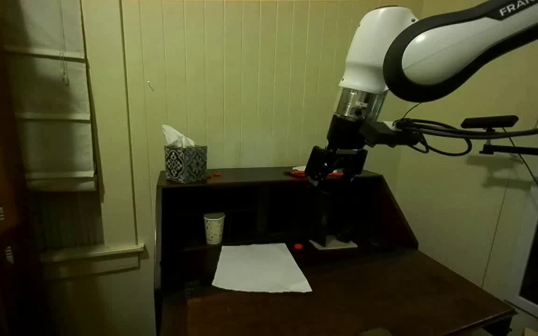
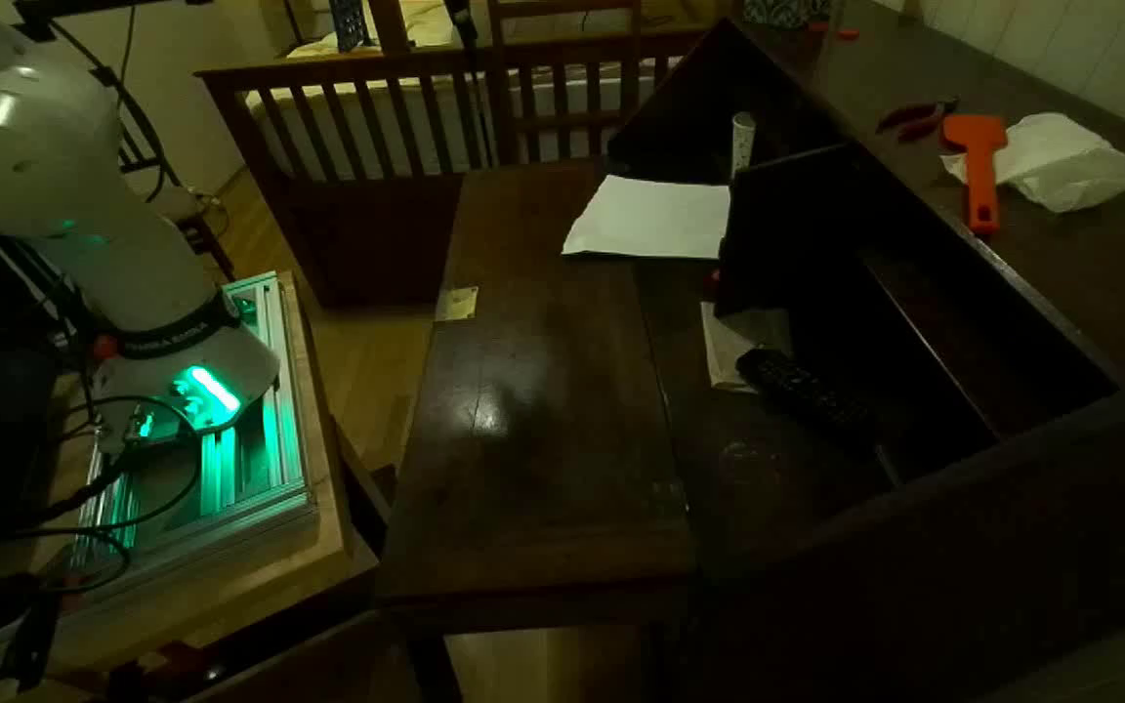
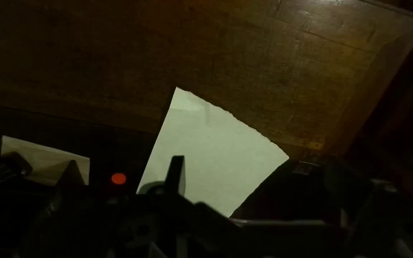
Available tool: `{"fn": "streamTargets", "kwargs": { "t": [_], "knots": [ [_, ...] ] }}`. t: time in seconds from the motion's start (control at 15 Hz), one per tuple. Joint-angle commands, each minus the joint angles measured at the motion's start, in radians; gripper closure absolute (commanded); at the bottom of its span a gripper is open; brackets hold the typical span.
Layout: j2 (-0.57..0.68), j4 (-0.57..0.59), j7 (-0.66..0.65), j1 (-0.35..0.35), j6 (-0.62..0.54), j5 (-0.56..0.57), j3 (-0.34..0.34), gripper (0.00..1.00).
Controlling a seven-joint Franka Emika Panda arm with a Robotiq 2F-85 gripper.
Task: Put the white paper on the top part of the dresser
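White paper [image 1: 262,268]: lies on the tabletop [image 1: 381,298] of the dresser [image 1: 255,175], near the cup [image 1: 214,228] and in front of it; not yet up on the top part. Your tool [image 1: 336,178] hangs above the paper and well apart from it, jaws spread wide, nothing held.

Handling (judged): very light, limp, likely to sag once you raise it; should slide if you nudge it. Fragile: in the wrist view the front edge looks ragged, with faint creases at the corner nearer the red disc [image 3: 119,178], so a hard tug may tear it.

Hold: try the middle of the front edge, so both sides droop evenly. Nearly flat, it gives you little to get under; pressing lightly and closing may buckle up a ridge to pinch.
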State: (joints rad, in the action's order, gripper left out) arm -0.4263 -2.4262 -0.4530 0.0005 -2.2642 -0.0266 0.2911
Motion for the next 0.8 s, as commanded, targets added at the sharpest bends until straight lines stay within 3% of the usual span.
{"fn": "streamTargets", "kwargs": {
  "t": [0.0,0.13,0.33,0.53,0.73],
  "knots": [
    [0.003,0.002,-0.008,0.022,0.003,0.012,-0.021,0.00],
    [0.043,0.004,0.010,0.020,-0.057,-0.007,-0.040,0.00],
    [0.044,-0.069,0.122,0.024,-0.217,-0.095,-0.153,0.00],
    [0.122,-0.116,0.334,0.075,-0.434,-0.308,-0.307,0.00],
    [0.160,-0.125,0.592,0.311,-0.490,-0.561,-0.571,0.00]
  ]
}}
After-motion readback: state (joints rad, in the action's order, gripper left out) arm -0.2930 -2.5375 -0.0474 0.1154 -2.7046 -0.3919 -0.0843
